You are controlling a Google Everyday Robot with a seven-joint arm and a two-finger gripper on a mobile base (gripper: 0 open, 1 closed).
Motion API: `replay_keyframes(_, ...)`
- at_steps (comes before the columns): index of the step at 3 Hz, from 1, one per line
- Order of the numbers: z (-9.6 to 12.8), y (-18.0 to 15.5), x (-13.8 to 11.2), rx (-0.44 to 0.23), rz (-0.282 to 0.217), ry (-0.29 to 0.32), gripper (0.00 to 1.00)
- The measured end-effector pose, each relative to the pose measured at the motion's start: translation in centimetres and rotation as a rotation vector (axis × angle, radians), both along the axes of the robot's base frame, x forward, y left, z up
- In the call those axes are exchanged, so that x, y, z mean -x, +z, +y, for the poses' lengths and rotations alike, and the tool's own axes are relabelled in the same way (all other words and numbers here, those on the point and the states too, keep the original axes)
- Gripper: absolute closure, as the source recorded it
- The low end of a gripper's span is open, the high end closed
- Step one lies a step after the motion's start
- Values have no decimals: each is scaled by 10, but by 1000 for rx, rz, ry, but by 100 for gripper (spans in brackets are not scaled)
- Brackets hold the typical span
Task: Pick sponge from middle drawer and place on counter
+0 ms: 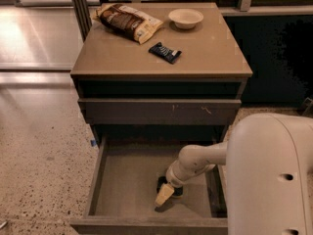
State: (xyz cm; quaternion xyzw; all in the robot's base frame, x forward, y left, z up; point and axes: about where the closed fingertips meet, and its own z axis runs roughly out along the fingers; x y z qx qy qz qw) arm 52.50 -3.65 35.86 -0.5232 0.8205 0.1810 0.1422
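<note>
Sponge (pixel 162 182) sits in middle drawer (pixel 124 180), approx 4 o'clock of floor centre, mostly hidden under gripper (pixel 165 195); dark edge shows at gripper's 12 o'clock, touching or just beside; long axis can't tell; grip state can't tell either; arm (pixel 200 155) reaches in from 3 o'clock; counter (pixel 122 58) lies up at 12 o'clock

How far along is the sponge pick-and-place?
Done: the middle drawer is pulled open. In hand: the gripper is down inside it, at a dark object, likely the sponge; grasp unclear. Left: lift out, place on the counter, which shows no sponge.
</note>
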Motion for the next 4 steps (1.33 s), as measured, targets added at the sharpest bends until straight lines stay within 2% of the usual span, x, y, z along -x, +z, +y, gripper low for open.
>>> replay_keyframes(1, -10, -12, 3, 23, 29, -30, 0)
replay_keyframes(2, -11, -12, 3, 23, 29, -30, 18)
replay_keyframes(4, -11, -12, 3, 23, 29, -30, 65)
